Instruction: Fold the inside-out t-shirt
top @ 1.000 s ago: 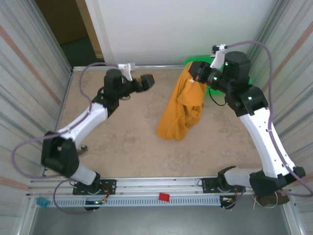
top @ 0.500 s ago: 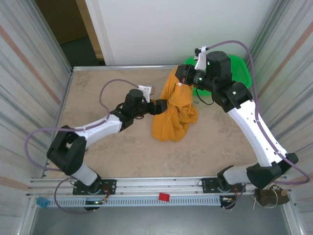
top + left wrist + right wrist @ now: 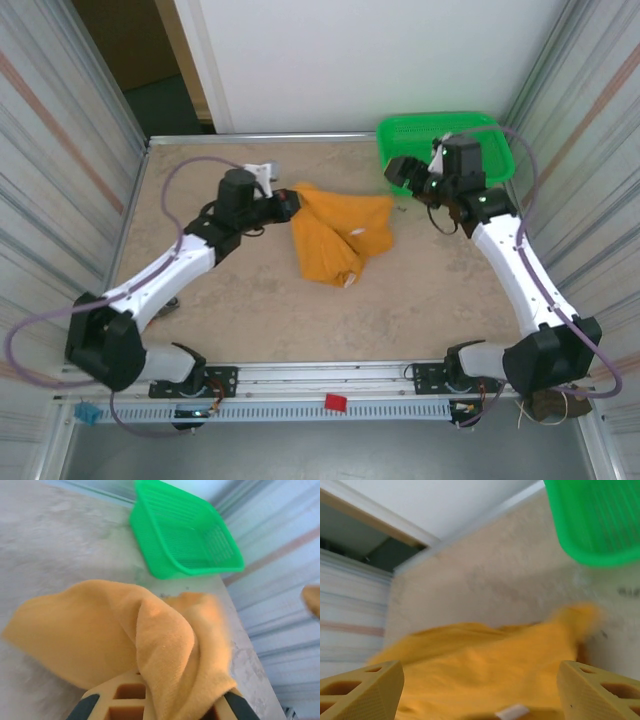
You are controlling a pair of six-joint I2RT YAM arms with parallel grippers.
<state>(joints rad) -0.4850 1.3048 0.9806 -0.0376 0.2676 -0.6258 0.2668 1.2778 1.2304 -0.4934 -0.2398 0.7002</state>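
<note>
**Left arm.** The left gripper (image 3: 291, 207) sits at the 10 o'clock edge of the inside-out t-shirt (image 3: 340, 235). It is clamped on that edge. In the left wrist view, mustard-orange cloth is bunched between its two fingers (image 3: 97, 706) and drapes over them.

**T-shirt.** The garment hangs crumpled from the left gripper, over the bench (image 3: 250, 290). It is just off centre towards 1 o'clock, in a loose, roughly triangular drape with folds running across it. No print is legible. A small white tag (image 3: 512, 711) shows at the lower edge of the right wrist view.

**Right arm.** The right gripper (image 3: 397, 175) is off the shirt's 2 o'clock corner and is not touching the cloth. Its fingers (image 3: 362, 685) stand wide apart with nothing between them. The shirt hangs below and ahead of them.

**Surroundings.** A green mesh basket (image 3: 420, 135) stands in the bench's 1 o'clock corner, just beyond the right gripper.

**Change noted.**
- Half a second earlier the right gripper held the shirt's upper part raised, with the cloth hanging in a tall drape. It has since let go and moved lower, and the shirt now hangs from the left gripper.
- One second earlier the left gripper stood open, well apart from the shirt on its 9 o'clock side. It has since moved in and closed on the shirt's edge.
</note>
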